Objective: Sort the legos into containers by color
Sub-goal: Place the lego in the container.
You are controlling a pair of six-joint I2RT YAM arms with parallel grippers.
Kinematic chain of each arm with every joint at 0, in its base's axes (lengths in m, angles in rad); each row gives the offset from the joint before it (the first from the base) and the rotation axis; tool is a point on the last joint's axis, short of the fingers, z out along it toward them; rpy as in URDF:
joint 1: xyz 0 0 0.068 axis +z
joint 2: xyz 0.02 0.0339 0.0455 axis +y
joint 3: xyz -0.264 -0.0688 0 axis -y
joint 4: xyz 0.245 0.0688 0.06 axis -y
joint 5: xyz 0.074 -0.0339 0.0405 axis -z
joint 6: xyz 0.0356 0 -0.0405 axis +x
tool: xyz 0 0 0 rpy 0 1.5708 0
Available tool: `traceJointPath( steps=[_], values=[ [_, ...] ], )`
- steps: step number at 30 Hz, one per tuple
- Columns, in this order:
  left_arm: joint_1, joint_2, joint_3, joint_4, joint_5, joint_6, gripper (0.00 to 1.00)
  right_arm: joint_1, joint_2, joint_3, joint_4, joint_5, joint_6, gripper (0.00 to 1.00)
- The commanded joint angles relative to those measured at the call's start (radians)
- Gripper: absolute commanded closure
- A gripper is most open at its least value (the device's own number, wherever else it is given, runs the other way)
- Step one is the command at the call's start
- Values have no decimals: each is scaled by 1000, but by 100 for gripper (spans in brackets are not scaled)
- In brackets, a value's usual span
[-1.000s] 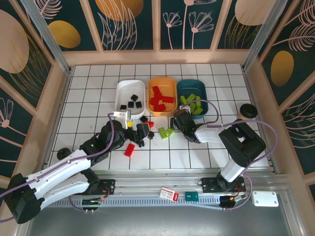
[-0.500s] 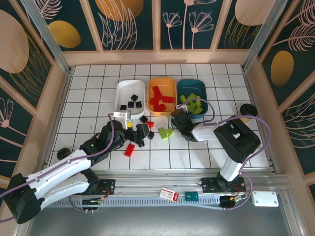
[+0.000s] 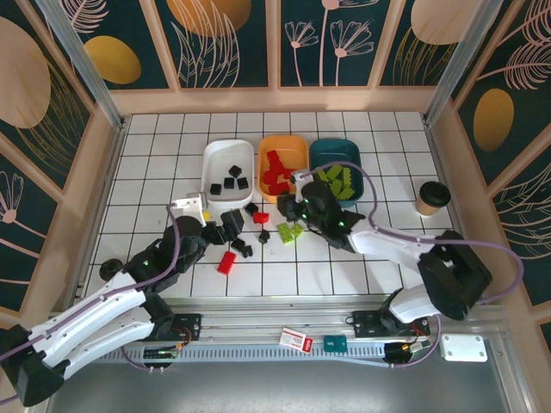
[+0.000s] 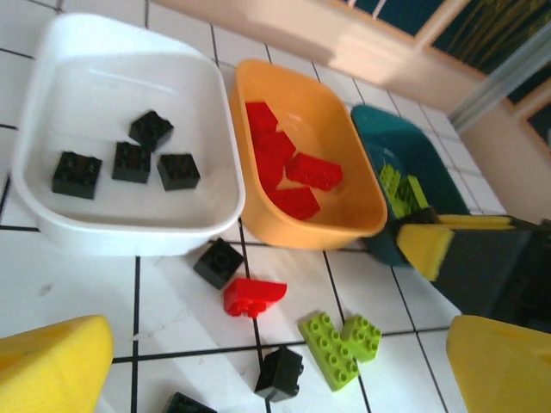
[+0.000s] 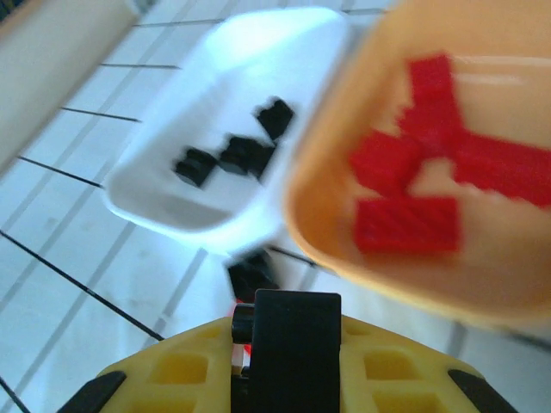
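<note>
Since a second ago the right gripper [image 3: 288, 206] has reached leftward to the near rim of the shallow orange plastic tray [image 3: 294, 148], and the left gripper [image 3: 225, 225] has drawn back a little to the left. The left jaws stand wide. The right jaws hold a black brick.

Toward the far edge of the white tiled desk [image 3: 344, 275], small black cube bricks [image 4: 131, 161] lie in the shallow white plastic tray [image 3: 225, 155], red plastic bricks [image 4: 314, 170] in the orange one and lime-green plastic bricks [image 3: 337, 182] in the dark teal plastic tray [image 3: 331, 151]. A loose red brick [image 4: 252, 295], loose green bricks [image 4: 337, 344] and a loose black cube [image 4: 218, 261] lie mid-desk.
</note>
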Motion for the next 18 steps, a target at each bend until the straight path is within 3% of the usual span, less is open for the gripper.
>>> traceJointPath(
  steps=[1, 11, 12, 16, 18],
  values=[
    [3, -47, -31, -51, -80, -51, 1, 12, 159, 163, 10, -99, -47, 87],
    [3, -46, -74, -102, -54, -126, 1, 9, 671, 750, -98, -56, -69, 83],
    [2, -45, -81, -105, -45, -131, 1, 9, 707, 799, -114, -42, -64, 80],
    [2, -14, -91, -149, -11, -155, 2, -6, 782, 910, -139, -28, -26, 49],
    [3, 21, -88, -184, 5, -168, 4, -7, 775, 910, -129, -20, -17, 43]
  ],
)
